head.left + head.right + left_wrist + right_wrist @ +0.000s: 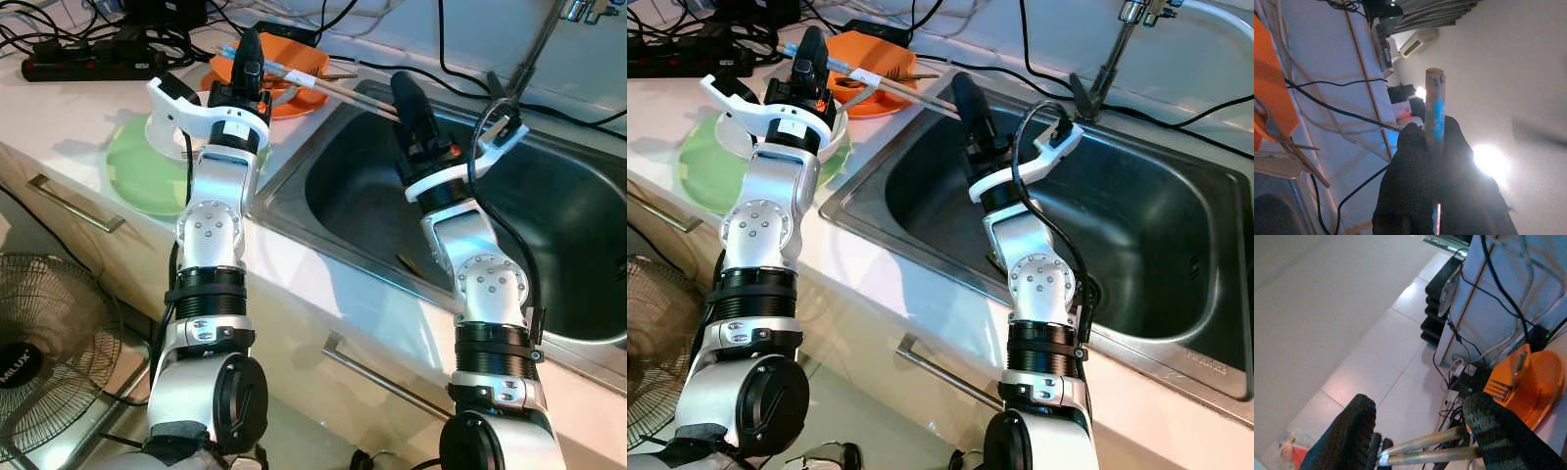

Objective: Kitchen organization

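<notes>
Fingers of my left gripper (pixel 251 47) clamp a long wooden chopstick (pixel 338 90) over the counter's back edge, right gripper (pixel 1420 431) spread above the steel sink (pixel 1176 323); sorting looks barely begun.

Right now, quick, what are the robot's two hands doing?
Left gripper: shut on a chopstick.
Right gripper: open over the sink, fingers on either side of the chopsticks.

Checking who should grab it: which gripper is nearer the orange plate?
Left. The left gripper, holding a chopstick, is right at the orange plate; the right gripper is off to the side, over the sink.
</notes>
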Controlling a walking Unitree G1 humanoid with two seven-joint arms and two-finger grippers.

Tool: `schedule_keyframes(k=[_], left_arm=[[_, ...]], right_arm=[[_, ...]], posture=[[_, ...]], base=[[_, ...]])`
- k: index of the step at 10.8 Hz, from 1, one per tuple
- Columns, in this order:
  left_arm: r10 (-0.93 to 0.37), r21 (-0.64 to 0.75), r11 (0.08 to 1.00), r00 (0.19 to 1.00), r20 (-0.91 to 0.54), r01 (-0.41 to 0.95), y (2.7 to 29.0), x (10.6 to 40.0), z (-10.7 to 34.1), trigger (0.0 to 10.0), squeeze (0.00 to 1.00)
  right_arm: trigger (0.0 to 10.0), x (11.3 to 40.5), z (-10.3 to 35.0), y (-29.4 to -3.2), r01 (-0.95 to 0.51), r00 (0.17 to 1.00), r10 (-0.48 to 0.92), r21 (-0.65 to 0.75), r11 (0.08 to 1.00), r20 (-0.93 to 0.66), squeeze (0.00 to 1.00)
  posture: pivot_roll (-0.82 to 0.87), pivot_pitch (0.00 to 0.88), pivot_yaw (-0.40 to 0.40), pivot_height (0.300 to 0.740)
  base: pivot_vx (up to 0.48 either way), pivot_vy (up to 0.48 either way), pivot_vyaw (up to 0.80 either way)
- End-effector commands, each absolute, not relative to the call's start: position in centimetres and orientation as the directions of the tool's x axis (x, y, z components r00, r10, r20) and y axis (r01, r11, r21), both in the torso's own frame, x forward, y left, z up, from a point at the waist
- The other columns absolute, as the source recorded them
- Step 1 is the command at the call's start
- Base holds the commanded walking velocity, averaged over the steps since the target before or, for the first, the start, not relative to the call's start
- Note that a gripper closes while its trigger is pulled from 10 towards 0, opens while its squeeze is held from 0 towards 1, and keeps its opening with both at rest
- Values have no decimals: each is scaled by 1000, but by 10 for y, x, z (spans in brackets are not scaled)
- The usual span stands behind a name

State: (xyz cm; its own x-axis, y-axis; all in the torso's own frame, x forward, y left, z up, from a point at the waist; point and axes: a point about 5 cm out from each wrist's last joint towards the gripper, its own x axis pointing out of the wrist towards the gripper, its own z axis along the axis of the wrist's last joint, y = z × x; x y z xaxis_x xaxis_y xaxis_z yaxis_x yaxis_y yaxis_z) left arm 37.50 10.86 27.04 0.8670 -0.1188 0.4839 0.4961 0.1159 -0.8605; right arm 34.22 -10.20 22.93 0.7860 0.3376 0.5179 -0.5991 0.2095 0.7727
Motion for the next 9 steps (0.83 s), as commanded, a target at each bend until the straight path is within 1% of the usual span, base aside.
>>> schedule_keyframes(k=[1,2,3,6,9], left_arm=[[-194,-868,-11,851,488,496,64,369,271,10000,0],[-198,-869,-14,851,487,494,63,369,271,10000,0],[-200,-871,-16,852,483,490,63,370,270,10000,0],[-207,-874,-21,853,478,485,60,371,269,10000,0],[-201,-876,-52,854,479,479,60,371,269,10000,0]], right_arm=[[10000,336,228,-90,-613,768,335,778,137,546,0],[8353,335,229,-90,-614,767,335,778,136,547,0],[0,335,230,-90,-620,762,332,774,129,555,0],[0,332,232,-90,-641,743,334,761,103,580,0],[0,331,232,-90,-645,736,340,759,92,585,0]], posture=[[50,91,-21,740],[49,92,-22,740],[50,93,-22,740],[49,93,-20,740],[48,94,-21,740]], base=[[0,0,0],[0,0,0],[0,0,0],[0,0,0],[0,0,0]])
